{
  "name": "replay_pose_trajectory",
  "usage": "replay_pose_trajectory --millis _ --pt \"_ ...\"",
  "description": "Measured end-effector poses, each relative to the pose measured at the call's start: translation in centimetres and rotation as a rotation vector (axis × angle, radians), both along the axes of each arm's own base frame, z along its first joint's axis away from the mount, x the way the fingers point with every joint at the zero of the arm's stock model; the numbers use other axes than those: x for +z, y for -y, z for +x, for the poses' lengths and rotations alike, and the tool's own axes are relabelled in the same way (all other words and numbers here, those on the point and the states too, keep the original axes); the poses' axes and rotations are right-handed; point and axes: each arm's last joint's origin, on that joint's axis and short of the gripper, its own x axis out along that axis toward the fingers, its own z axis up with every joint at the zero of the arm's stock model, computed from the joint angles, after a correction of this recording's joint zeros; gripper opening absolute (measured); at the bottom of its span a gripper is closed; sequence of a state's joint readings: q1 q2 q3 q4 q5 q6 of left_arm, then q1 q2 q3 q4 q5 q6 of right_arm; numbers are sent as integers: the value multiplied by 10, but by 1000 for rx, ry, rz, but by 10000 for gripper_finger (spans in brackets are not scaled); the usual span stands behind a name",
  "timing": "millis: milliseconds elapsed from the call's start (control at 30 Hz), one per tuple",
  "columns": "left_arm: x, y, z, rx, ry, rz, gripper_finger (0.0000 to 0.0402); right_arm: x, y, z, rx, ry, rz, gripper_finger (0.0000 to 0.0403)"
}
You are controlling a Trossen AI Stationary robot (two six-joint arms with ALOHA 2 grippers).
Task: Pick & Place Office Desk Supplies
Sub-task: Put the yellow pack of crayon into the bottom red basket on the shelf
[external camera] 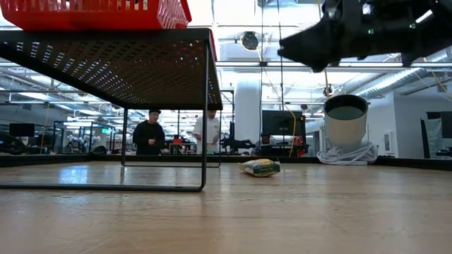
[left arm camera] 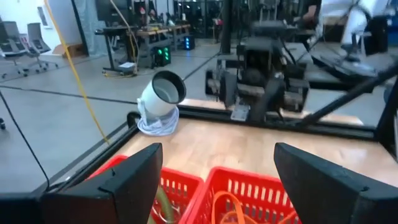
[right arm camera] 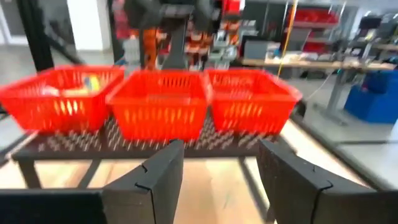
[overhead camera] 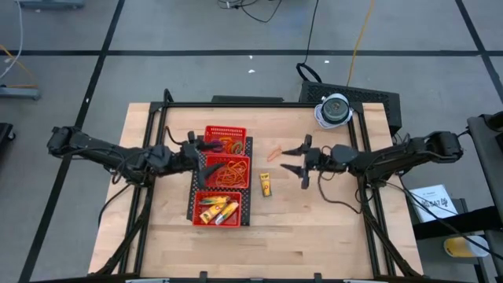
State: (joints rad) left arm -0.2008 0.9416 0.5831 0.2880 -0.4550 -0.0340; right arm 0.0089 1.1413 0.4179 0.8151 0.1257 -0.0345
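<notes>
Right of the red mesh three-bin tray (overhead camera: 206, 174), right gripper (overhead camera: 301, 162) hovered, fingers wide and empty, between an orange rubber-band loop (overhead camera: 274, 152) and a yellow packet (overhead camera: 266, 186) on the wooden counter (overhead camera: 314, 220); next it needed to descend onto one. Left gripper (overhead camera: 203, 156) hung open, empty, over the tray.

This is a robotics lab set in a large open industrial hall. A wooden worktop (overhead camera: 314, 228) stands in a black metal frame on a grey floor (overhead camera: 63, 31) marked with dark lines, with cables (overhead camera: 259, 9) trailing across it. Two dark robot arms (overhead camera: 102, 151) reach in from either side. The low view looks past the worktop into a wide room with bright ceiling strip lights (external camera: 282, 67), pillars, monitors (external camera: 280, 121) and desks, where people (external camera: 150, 134) stand among equipment. The left wrist view shows office chairs (left arm camera: 28, 46), workbenches (left arm camera: 134, 34) and a yellow cable (left arm camera: 74, 74); the right wrist view shows shelving and a blue bin (right arm camera: 373, 93)
</notes>
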Motion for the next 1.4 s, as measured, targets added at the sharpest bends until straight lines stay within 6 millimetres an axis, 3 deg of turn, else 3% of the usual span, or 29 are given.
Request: replay_pose_trajectory --millis 333,500,700,1000,1133,1267,1400 --pt "-8 -6 8 25 -27 -28 319 -64 -16 30 117 -291 93 192" --pt "-16 -10 16 53 -54 -64 319 -82 -22 62 229 -425 249 192" --pt "-25 -11 23 75 -77 -123 319 -94 -28 92 341 -622 292 191" --pt "-27 -11 24 77 -88 -127 319 -88 -18 76 319 -825 254 177" --pt "-27 -11 24 77 -90 -118 319 -75 -13 61 155 -900 122 171" --pt "-27 -12 24 80 -90 -119 319 -62 -9 54 -34 -862 8 169" --pt "-27 -12 24 83 -92 -120 319 -67 -9 46 -83 -830 -18 179"
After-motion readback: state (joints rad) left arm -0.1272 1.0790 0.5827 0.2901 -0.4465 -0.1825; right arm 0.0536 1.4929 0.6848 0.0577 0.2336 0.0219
